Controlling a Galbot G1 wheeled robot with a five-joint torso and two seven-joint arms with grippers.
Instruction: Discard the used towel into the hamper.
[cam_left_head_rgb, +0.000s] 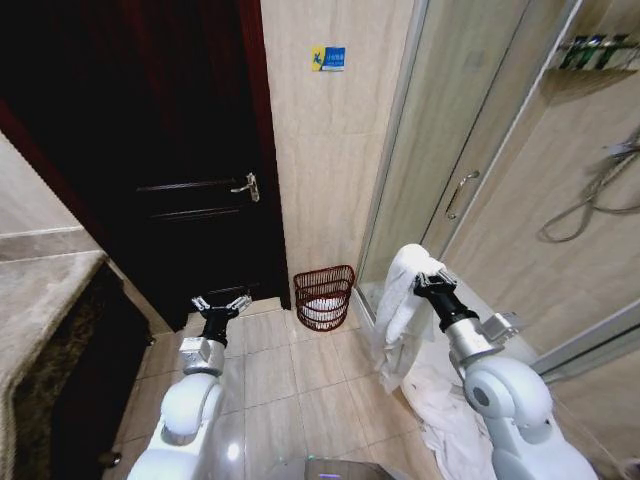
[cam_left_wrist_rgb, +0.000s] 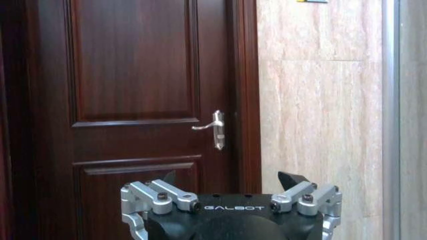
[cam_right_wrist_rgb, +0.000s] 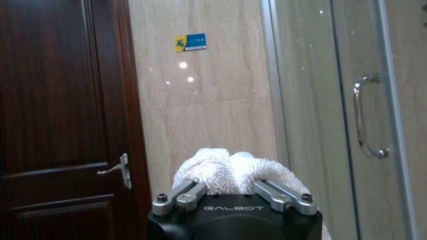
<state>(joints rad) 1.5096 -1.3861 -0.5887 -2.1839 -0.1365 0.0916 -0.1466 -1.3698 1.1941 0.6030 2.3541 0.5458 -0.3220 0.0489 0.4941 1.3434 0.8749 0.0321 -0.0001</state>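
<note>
Now your right gripper (cam_left_head_rgb: 428, 279), jaws clenched on the towel (cam_left_head_rgb: 400, 310), sits right of the hamper (cam_left_head_rgb: 324, 296); the left gripper (cam_left_head_rgb: 222, 304) waits released.

Dim, soft focus; glare spots on wall tile (cam_right_wrist_rgb: 200, 100).

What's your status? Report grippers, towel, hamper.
Right gripper shut on towel, held up by the shower door. Left gripper open, empty, facing the dark door. Hamper ahead against the wall, floor between clear.
</note>
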